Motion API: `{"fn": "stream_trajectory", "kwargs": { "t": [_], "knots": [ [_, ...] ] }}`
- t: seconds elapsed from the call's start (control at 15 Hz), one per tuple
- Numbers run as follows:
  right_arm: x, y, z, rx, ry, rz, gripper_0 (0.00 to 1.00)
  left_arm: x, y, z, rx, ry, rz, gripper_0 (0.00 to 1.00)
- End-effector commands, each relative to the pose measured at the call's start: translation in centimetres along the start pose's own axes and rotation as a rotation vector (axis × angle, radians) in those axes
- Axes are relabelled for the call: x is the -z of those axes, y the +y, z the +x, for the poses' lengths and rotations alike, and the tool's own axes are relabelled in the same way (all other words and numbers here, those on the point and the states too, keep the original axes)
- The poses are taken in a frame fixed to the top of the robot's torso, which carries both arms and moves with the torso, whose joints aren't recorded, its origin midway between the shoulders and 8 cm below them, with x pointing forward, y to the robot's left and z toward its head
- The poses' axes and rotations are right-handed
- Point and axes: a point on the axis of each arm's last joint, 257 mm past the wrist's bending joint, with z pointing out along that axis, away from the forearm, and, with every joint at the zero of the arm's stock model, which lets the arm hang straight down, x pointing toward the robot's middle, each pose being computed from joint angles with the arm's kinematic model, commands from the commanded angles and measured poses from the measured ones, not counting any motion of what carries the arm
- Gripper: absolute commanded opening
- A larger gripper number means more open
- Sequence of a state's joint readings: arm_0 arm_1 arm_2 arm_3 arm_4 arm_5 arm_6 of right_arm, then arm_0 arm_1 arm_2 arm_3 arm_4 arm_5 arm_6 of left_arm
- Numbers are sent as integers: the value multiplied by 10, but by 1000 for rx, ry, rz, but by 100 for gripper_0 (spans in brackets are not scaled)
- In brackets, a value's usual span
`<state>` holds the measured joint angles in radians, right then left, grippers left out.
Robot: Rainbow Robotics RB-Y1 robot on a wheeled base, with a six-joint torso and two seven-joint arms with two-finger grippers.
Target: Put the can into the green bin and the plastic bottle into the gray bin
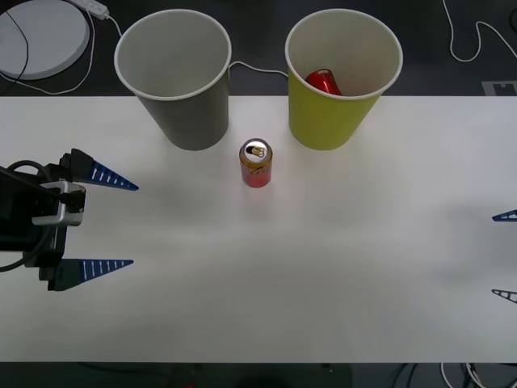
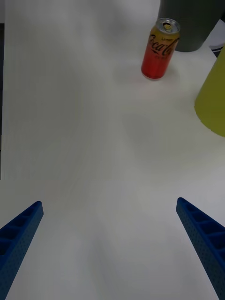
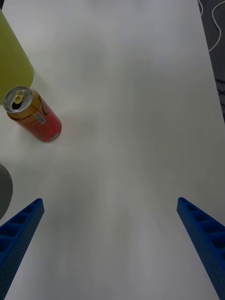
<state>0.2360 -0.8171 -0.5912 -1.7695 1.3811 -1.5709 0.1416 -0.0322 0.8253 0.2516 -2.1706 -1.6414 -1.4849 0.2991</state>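
Note:
The can (image 1: 256, 163) stands upright on the white table (image 1: 323, 267), red below, gold-orange above, just in front of the gap between the two bins; it also shows in the wrist views (image 2: 160, 48) (image 3: 32, 114). Behind it to the left is the gray bin (image 1: 176, 77); to the right is the green bin (image 1: 342, 74), which holds a plain red can (image 1: 323, 82). My left gripper (image 1: 121, 225) is open at the table's left side, well apart from the can. At the right edge my right gripper (image 1: 505, 255) is open too. The plastic bottle is out of view.
White cables (image 1: 477, 40) and a round white disc (image 1: 40, 36) lie on the dark floor behind the table. Both bins stand at the table's far edge. Bare tabletop stretches between the two grippers.

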Motion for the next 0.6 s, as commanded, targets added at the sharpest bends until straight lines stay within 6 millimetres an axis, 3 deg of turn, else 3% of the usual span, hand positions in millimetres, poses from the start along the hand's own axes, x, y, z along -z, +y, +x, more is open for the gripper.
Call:
{"fn": "stream_trajectory", "kwargs": {
  "t": [0.07, 0.6],
  "knots": [
    [-7, 8, -3, -5, -20, -27, 100, 0, 0, 0, 0, 0, 0, 100],
    [-64, 0, -14, -120, -144, 121, 100, 0, 0, 0, 0, 0, 0, 100]
  ]
}}
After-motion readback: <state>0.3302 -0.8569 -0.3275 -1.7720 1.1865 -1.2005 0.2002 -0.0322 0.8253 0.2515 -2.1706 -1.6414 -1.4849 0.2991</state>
